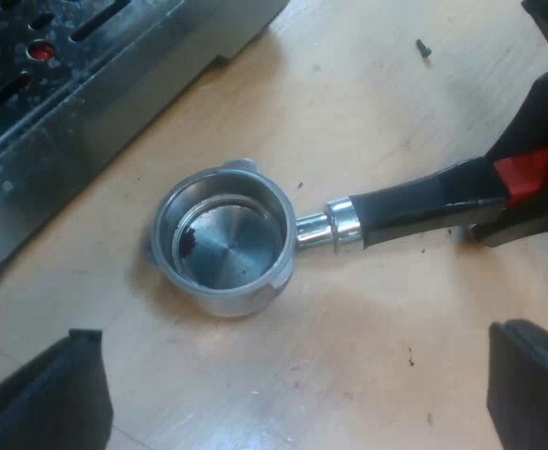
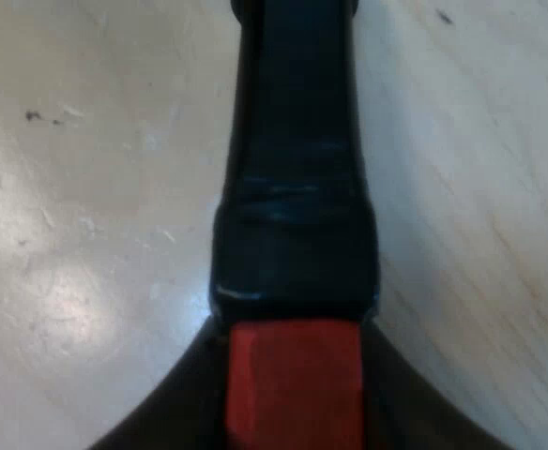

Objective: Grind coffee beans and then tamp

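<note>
The espresso machine (image 1: 86, 103) stands near, drip tray toward the holder (image 1: 222, 239). Left gripper (image 1: 297, 336) hovers released, fingers (image 1: 53, 394) spread wide, over the table (image 1: 368, 84) beside the holder. The holder lies loose on the wood, basket up and empty save a dark smear. Its dark handle (image 1: 415, 202) runs to the red end (image 1: 529, 173), where the right gripper (image 2: 293, 408) looks clenched on it. Judged step: pickup before grinding. Next move calls for a level lift and carry to the machine, without the handle twisting in the grip.
</note>
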